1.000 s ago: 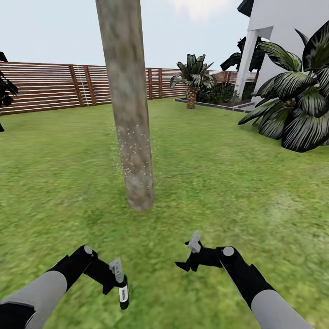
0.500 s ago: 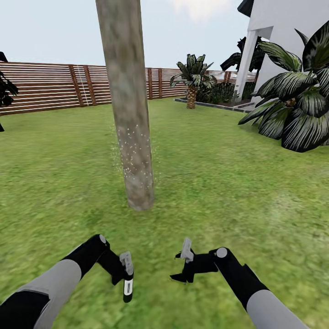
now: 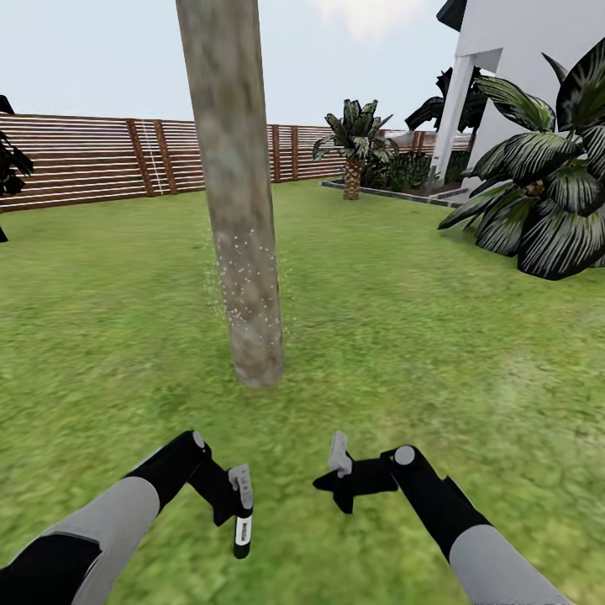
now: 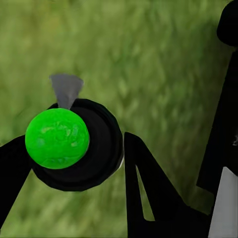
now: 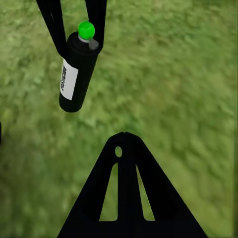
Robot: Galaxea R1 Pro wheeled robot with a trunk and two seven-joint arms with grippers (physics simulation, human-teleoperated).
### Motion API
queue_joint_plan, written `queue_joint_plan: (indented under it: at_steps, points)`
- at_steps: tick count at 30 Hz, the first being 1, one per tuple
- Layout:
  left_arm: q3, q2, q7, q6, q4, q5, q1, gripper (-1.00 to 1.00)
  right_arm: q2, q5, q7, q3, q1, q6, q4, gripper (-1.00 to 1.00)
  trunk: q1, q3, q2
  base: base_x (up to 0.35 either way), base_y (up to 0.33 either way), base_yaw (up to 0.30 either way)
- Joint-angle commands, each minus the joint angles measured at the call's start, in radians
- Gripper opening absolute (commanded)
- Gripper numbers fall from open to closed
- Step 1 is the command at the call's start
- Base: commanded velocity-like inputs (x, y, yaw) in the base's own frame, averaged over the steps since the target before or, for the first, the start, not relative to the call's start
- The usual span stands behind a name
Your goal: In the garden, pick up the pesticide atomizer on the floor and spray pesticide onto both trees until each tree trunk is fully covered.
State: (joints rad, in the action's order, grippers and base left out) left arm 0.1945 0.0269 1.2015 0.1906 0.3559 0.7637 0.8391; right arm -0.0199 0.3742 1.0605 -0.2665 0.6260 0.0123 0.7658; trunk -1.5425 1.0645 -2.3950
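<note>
A thick mottled grey-brown tree trunk [image 3: 239,210] rises from the grass straight ahead, its crown out of view. White specks of pesticide [image 3: 245,277] dot its lower part and hang beside it. My left gripper [image 3: 242,504] is shut on the pesticide atomizer [image 3: 243,531], a small dark bottle with a pale label, hanging low over the lawn. In the left wrist view the atomizer's green dot [image 4: 57,138] faces the camera. The right wrist view looks at the atomizer [image 5: 77,74] held between the left fingers [image 5: 54,25]. My right gripper [image 3: 338,477] is shut beside it, holding nothing.
Green lawn [image 3: 420,353] spreads all round the trunk. A brown slat fence [image 3: 101,160] closes the back. A short palm [image 3: 353,147] stands by the far fence, broad dark leaves [image 3: 546,193] crowd the right, and a white building [image 3: 521,59] rises behind them.
My left arm has carried the atomizer forward and toward the middle. My right gripper has drifted left and a little lower, closer to the bottle. The trunk and specks look the same.
</note>
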Motion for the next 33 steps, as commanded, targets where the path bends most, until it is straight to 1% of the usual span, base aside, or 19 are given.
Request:
queue_joint_plan:
  at_steps: [1,2,5,8,12,14,18,19,21,23,27,30,33]
  points:
    - [0.0,-0.002,0.0,-0.001,0.0,-0.001,0.0,-1.0,0.0,0.0,0.001,0.0,0.001,0.0,0.001,-1.0,0.0,0.0,0.0,0.0,0.0,0.0]
    - [0.0,-0.005,0.0,-0.002,0.001,-0.001,0.0,-1.0,0.0,0.0,0.001,0.0,0.001,0.0,0.001,-1.0,0.0,0.0,0.0,0.0,0.0,0.0]
    - [0.0,-0.026,0.001,-0.006,0.002,-0.001,0.001,-1.0,0.0,0.0,0.001,0.0,0.001,0.0,0.001,-1.0,0.0,0.0,0.0,0.0,0.0,0.0]
    - [0.0,-0.06,0.001,-0.009,0.016,-0.002,0.001,-1.0,0.0,0.0,0.001,0.0,0.001,0.0,0.0,-1.0,0.0,0.0,0.0,0.0,0.0,0.0]
    - [0.0,-0.097,0.003,-0.01,0.045,-0.004,0.002,-1.0,0.0,0.0,0.001,0.0,0.001,0.0,0.0,-1.0,0.0,0.0,0.0,0.0,0.0,0.0]
    - [0.0,-0.11,0.003,-0.011,0.049,-0.004,0.004,-1.0,0.0,0.001,0.001,0.001,0.001,0.0,0.0,-1.0,0.0,0.0,0.0,0.0,0.0,0.0]
    - [0.0,-0.122,0.006,-0.013,0.05,-0.006,0.004,-1.0,0.0,0.002,0.001,0.001,0.001,0.0,0.0,-1.0,0.0,0.0,0.0,0.0,0.0,0.0]
    - [0.0,-0.123,0.013,-0.014,0.051,-0.007,0.004,-1.0,0.0,0.002,0.001,0.001,0.001,0.0,0.0,-1.0,0.0,0.0,0.0,0.0,0.0,0.0]
    - [-0.001,-0.125,0.051,-0.015,0.052,-0.006,0.005,-1.0,0.0,0.002,0.001,0.001,0.001,0.0,0.0,-1.0,0.0,0.0,0.0,0.0,0.0,0.0]
    - [-0.002,-0.128,0.058,-0.014,0.072,-0.006,0.004,-1.0,0.0,0.002,0.001,0.001,0.001,0.0,0.001,-1.0,0.0,0.0,0.0,0.0,0.0,0.0]
    - [-0.002,-0.141,0.053,-0.011,0.086,-0.003,0.003,-1.0,0.0,0.002,0.001,0.001,0.001,0.0,0.001,-1.0,0.0,0.0,0.0,0.0,0.0,0.0]
    - [-0.002,-0.145,0.048,-0.011,0.087,-0.004,0.003,-1.0,0.0,0.002,0.001,0.001,0.001,0.0,0.001,-1.0,0.0,0.0,0.0,0.0,0.0,0.0]
    - [-0.003,-0.156,0.047,-0.011,0.087,-0.003,0.003,-1.0,0.0,0.002,0.001,0.001,0.002,0.0,0.003,-1.0,0.0,0.0,0.0,0.0,0.0,0.0]
